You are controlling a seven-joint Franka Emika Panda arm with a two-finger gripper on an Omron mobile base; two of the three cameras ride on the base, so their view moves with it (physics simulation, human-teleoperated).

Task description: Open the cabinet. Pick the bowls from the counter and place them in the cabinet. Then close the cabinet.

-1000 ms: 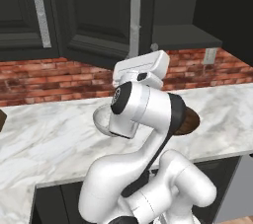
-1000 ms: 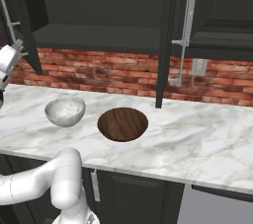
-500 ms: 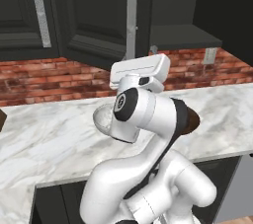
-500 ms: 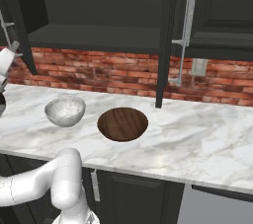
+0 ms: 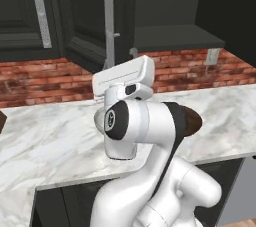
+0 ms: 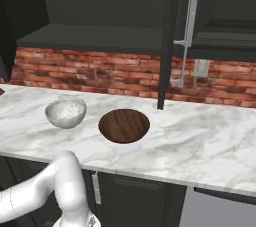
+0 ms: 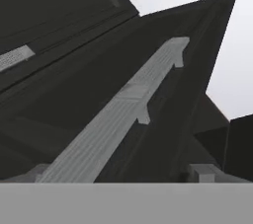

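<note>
I saw both cabinet doors swung open; the marble bowl and wooden bowl sat below its shelf; rigid, slick, breakable, so I'd pinch a rim; my gripper's jaws stood wide, empty.

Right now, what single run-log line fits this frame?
stage: cabinet open, shelf bare | marble bowl on counter | wood bowl on counter beside it | gripper: open, holding nothing | next: likely pick a bowl

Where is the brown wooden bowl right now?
In the right base view, the wooden bowl sits on the marble counter, just right of the speckled bowl.
</note>
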